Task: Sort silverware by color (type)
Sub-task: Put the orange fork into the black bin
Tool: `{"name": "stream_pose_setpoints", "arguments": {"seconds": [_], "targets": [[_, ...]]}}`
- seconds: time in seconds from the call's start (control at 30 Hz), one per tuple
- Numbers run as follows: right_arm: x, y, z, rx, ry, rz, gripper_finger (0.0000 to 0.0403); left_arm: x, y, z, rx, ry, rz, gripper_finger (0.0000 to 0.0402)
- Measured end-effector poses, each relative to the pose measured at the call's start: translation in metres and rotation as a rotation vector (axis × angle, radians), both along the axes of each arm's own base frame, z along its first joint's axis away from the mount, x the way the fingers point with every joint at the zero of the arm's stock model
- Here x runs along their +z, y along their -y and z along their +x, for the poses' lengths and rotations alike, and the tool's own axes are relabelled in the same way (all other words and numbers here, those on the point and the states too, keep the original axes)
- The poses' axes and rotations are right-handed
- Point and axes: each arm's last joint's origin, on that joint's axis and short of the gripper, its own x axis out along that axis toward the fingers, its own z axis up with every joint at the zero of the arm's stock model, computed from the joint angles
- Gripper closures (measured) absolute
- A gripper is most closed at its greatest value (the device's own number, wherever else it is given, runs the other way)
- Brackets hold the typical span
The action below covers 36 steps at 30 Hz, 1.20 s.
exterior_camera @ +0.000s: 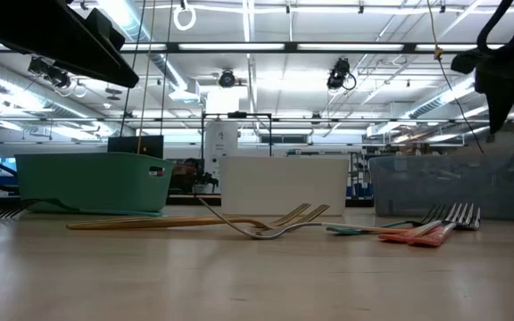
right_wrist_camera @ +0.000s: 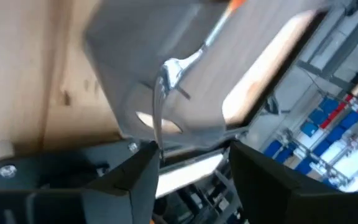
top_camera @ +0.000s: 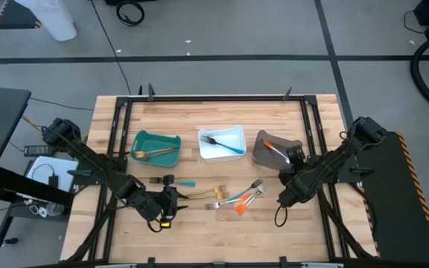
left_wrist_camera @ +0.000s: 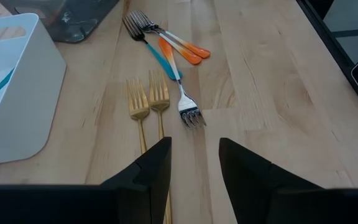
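Nearest the front edge, the left gripper point(top_camera: 171, 202) is seen low over the table point(top_camera: 222, 238) with its fingers point(left_wrist_camera: 146, 169) parted and nothing held.

Just ahead of it, two gold forks point(left_wrist_camera: 149, 107) lie side by side, with one blue-handled fork point(left_wrist_camera: 166, 62) and three orange-handled forks point(left_wrist_camera: 182, 48) beside them.

One more blue-handled piece point(top_camera: 173, 182) lies by the left arm.

Farther back, three bins are lined up:
- the teal bin point(top_camera: 171, 139) with gold pieces point(top_camera: 153, 153)
- the white bin point(top_camera: 238, 131) with one blue-handled fork point(top_camera: 222, 144)
- the grey bin point(top_camera: 261, 155) with one orange-handled piece point(top_camera: 272, 149)

The right gripper point(top_camera: 298, 158) is held at the grey bin, its fingers apart and empty.
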Motion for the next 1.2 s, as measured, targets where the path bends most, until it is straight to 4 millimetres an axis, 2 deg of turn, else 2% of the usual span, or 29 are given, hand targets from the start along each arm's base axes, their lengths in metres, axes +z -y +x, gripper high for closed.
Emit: {"name": "stream_pose_setpoints", "arguments": {"seconds": [0.2,0.47,0.73,0.97,1.2], "targets": [[0.014,-0.005,0.008,0.014,0.053,0.038,0.0186,0.0,0.0,0.0,0.0,0.0,0.0,0.0257],[0.019,-0.005,0.011,0.018,0.091,0.03,0.0198,0.0,0.0,0.0,-0.001,-0.001,0.004,0.0257],[0.022,-0.007,0.014,-0.064,0.207,0.017,0.0201,0.0,0.0,0.0,0.002,0.0,-0.001,0.0257],[0.043,-0.016,0.028,-0.061,0.322,0.077,0.0202,0.0,-0.001,0.001,0.008,0.002,-0.007,0.0257],[0.049,-0.026,0.043,0.021,0.407,0.187,0.0202,0.001,0.0,0.001,0.015,0.008,-0.024,0.0257]]}}
